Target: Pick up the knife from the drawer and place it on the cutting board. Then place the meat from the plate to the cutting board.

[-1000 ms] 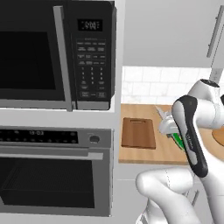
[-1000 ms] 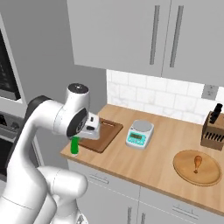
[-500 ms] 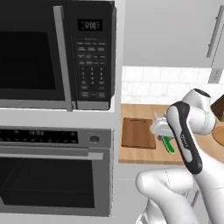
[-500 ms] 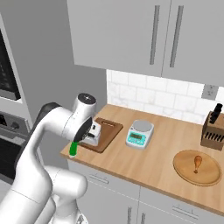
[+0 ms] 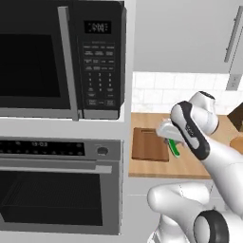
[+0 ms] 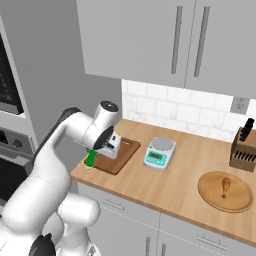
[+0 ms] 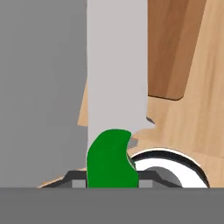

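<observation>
My gripper (image 6: 106,147) (image 5: 169,138) (image 7: 112,178) is shut on the knife's green handle (image 6: 90,160) (image 5: 174,148) (image 7: 111,161). The pale blade (image 7: 116,65) runs away from the hand. The knife hangs just above the counter, at the near left corner of the dark brown cutting board (image 6: 126,151) (image 5: 148,144) (image 7: 173,43). The meat (image 6: 226,185) lies on the round tan plate (image 6: 210,196) at the counter's right end, far from my hand. The drawer is out of view.
A teal kitchen scale (image 6: 160,152) stands right of the board, and a knife block (image 6: 242,150) sits at the back right. The microwave (image 5: 61,57) and oven (image 5: 57,185) fill the tall grey column just left of the board.
The arm has swung the held knife leftwards along the counter's front edge, closer to the board. The grip has stayed shut.
</observation>
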You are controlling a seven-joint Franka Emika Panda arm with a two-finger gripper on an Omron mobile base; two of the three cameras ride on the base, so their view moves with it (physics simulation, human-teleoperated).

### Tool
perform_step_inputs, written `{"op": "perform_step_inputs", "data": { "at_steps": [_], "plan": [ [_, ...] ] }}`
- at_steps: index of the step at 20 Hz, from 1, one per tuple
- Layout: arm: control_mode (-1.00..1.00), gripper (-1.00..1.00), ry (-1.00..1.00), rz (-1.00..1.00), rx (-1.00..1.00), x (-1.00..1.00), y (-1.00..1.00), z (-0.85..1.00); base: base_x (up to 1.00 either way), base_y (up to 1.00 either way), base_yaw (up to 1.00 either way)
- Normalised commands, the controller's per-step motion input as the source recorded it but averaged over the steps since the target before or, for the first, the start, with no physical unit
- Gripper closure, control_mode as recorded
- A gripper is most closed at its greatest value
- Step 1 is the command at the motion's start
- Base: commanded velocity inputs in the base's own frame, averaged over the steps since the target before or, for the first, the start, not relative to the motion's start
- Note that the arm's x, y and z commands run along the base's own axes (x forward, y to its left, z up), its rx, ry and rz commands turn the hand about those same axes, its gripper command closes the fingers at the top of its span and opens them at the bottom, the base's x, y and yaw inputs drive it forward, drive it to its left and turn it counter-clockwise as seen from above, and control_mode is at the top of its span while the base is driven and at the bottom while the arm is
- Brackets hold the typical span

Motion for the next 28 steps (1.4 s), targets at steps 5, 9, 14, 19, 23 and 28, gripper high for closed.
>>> {"op": "perform_step_inputs", "data": {
  "at_steps": [5, 9, 14, 19, 23, 28],
  "plan": [
    [-1.00, 1.00, 0.00, -0.03, 0.02, 0.50, 0.00, -0.29, 0.00, 0.00, 0.00],
    [-1.00, 1.00, 0.00, -0.03, 0.01, 0.47, 0.01, -0.30, 0.00, 0.00, 0.00],
    [-1.00, 1.00, 0.00, -0.01, 0.00, 0.43, 0.09, -0.34, 0.00, 0.00, 0.00],
    [-1.00, 1.00, 0.00, 0.00, 0.04, 0.37, 0.01, -0.51, 0.00, 0.00, 0.00],
    [-1.00, 1.00, 0.00, 0.00, 0.09, 0.42, 0.01, -0.48, 0.00, 0.00, 0.00],
    [-1.00, 1.00, 0.01, 0.00, 0.07, 0.44, 0.02, -0.23, 0.00, 0.00, 0.00]
  ]
}}
